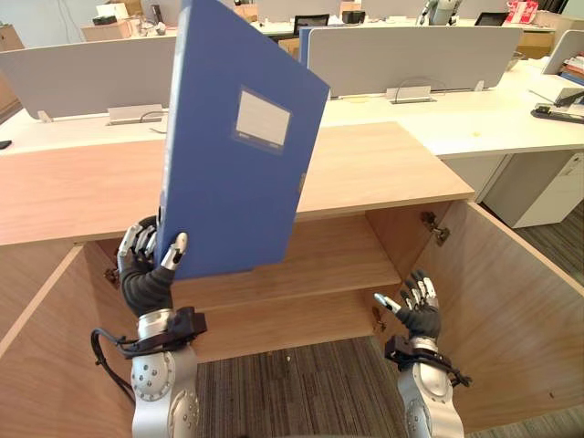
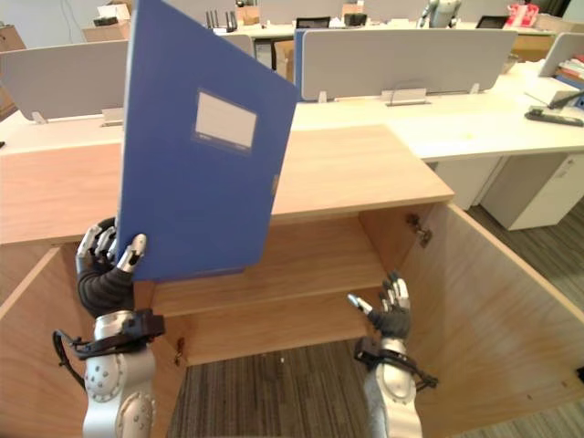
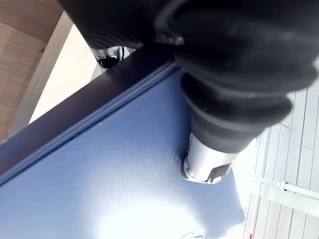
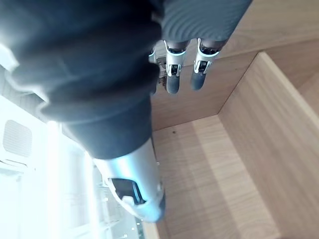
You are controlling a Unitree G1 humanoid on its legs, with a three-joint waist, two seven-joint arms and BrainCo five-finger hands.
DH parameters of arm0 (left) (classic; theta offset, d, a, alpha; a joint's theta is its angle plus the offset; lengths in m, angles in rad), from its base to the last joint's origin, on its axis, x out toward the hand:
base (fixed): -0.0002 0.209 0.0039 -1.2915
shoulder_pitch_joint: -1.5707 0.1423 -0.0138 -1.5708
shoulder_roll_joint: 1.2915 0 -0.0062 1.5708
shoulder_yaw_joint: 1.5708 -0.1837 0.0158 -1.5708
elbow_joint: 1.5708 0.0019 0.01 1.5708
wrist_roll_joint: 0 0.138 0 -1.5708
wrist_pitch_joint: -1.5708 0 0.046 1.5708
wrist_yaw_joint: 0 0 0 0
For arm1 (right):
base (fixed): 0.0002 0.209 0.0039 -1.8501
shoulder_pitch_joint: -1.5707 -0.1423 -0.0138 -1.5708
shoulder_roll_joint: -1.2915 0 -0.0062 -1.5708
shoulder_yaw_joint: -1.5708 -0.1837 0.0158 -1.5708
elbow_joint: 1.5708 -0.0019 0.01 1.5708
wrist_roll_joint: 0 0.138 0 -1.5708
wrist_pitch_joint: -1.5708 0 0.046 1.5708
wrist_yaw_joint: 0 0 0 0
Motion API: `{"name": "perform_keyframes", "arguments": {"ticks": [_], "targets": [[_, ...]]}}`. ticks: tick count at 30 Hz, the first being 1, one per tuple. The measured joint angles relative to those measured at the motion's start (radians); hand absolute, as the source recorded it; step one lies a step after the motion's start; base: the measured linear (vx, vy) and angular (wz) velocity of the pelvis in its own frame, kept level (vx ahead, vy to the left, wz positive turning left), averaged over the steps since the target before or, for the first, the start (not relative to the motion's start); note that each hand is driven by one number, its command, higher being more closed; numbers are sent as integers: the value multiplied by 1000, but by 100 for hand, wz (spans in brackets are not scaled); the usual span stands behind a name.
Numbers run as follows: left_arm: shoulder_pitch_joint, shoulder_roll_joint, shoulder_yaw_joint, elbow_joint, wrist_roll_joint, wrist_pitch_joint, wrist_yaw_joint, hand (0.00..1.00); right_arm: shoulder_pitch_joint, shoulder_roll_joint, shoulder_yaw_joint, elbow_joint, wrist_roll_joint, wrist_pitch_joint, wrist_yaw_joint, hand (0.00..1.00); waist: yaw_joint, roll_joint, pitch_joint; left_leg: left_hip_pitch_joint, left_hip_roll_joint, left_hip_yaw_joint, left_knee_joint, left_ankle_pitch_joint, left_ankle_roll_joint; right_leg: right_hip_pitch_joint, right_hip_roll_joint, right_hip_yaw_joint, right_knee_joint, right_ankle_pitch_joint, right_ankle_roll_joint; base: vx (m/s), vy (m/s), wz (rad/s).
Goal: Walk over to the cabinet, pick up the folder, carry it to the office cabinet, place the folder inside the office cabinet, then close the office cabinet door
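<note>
Your left hand (image 1: 144, 274) has fingers and thumb curled round the lower left corner of the blue folder (image 1: 237, 182), holding it nearly upright above the top front edge of the office cabinet (image 1: 383, 169). Its pale label (image 1: 262, 119) carries nothing you can read. Your right hand (image 1: 418, 310) is held out with fingers spread open, holding nothing, near the right end of the shelf (image 1: 310, 265), beside the open door (image 1: 511, 301).
</note>
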Motion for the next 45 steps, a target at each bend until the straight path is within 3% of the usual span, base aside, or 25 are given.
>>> {"name": "perform_keyframes", "arguments": {"ticks": [5,12,18,26,36,45], "targets": [[-1,-9,15,34,13,13,0,100,-61,-4,20,-57,137,-12,33,0,-1,1,0,1,0,-1,0,0,0,0,0,-1,2,0,0,0,0,0],[-17,-11,11,79,19,37,0,100,-234,-54,168,-62,288,-15,88,0,3,1,0,-1,-2,-9,0,1,0,2,-1,-8,2,0,0,0,0,2],[-47,-3,-28,94,-76,37,-25,100,-424,-97,246,127,428,-3,110,0,14,3,1,-1,-3,-21,0,7,-1,6,-2,-20,5,0,0,-5,-1,6],[-72,16,-68,94,-177,35,-56,100,-556,-119,257,260,465,6,77,0,20,15,9,-1,-2,-31,-4,20,1,4,-2,-27,20,0,0,-37,-4,4],[-99,33,-72,94,-195,28,-60,100,-625,-116,275,328,444,6,49,0,18,26,16,-16,-1,-51,-4,33,-1,0,1,-49,18,4,-5,-15,-11,6],[-121,49,-71,94,-194,15,-80,100,-652,-119,314,320,466,0,161,0,18,26,16,-16,0,-49,-4,35,-1,0,2,-46,8,12,-7,0,0,0]]}}
